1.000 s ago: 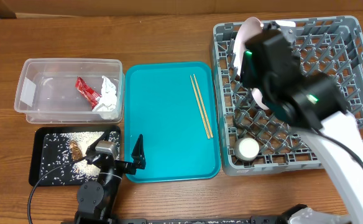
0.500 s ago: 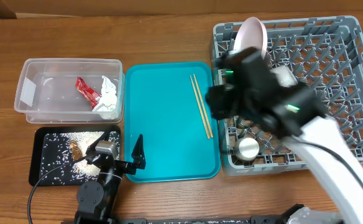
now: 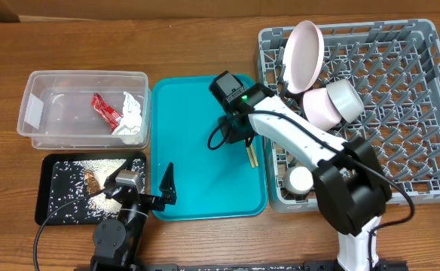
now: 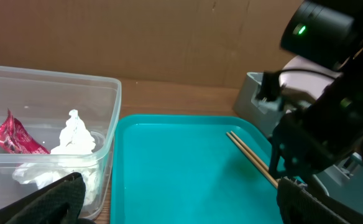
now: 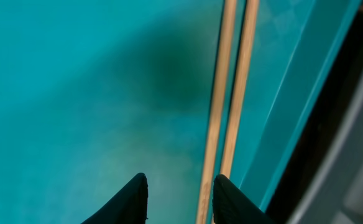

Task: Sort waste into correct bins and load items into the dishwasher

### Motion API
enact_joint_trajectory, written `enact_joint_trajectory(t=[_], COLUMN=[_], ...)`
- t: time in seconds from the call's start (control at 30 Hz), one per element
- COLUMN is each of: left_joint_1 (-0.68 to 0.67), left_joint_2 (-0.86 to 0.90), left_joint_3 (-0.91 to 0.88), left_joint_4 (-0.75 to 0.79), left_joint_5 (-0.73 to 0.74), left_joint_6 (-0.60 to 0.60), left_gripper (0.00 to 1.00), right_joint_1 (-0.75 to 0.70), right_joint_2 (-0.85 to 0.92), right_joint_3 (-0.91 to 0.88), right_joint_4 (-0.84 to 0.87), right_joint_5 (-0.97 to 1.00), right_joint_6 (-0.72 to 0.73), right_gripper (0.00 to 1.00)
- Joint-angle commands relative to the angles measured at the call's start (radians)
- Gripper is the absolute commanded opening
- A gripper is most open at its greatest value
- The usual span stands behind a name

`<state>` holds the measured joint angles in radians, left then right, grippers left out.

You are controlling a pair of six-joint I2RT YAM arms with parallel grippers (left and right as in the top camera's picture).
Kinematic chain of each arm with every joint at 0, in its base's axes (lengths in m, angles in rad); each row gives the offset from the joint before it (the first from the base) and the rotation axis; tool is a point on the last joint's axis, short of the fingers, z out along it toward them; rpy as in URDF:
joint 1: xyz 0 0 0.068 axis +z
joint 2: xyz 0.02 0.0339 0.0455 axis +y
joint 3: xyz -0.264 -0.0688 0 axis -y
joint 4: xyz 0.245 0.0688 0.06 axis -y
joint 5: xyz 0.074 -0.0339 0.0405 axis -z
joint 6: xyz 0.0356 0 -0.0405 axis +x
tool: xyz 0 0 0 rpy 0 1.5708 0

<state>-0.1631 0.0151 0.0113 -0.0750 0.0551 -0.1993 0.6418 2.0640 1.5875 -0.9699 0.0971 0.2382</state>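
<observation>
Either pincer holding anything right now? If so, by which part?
Nothing held. Right pincer is open over the chopsticks on the tray, not clamped; left pincer open, empty.

No words or numbers can be read anywhere. The red wrapper (image 3: 105,110) lies in the clear bin (image 3: 39,79) near the table's (image 3: 205,45) left edge, and any print on it is too small to read.

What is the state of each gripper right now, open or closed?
Left gripper: open, holding nothing.
Right gripper: open, close over the chopsticks, not gripping them.
</observation>
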Motion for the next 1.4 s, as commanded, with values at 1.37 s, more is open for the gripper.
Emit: enact_joint_trajectory(t=[1.37], left_joint_1=[0.006], left_joint_2=[-0.010], left_joint_3=[-0.006], left_joint_4=[0.001], left_joint_5=[-0.011], left_joint_6=[0.020], left_gripper=[1.00], right_joint_1=[-0.126], right_joint_2=[-0.217], right_joint_3=[0.227], right_joint_4=[-0.154], right_joint_5=[0.138], right_joint_6=[-0.056], right_gripper=[0.04])
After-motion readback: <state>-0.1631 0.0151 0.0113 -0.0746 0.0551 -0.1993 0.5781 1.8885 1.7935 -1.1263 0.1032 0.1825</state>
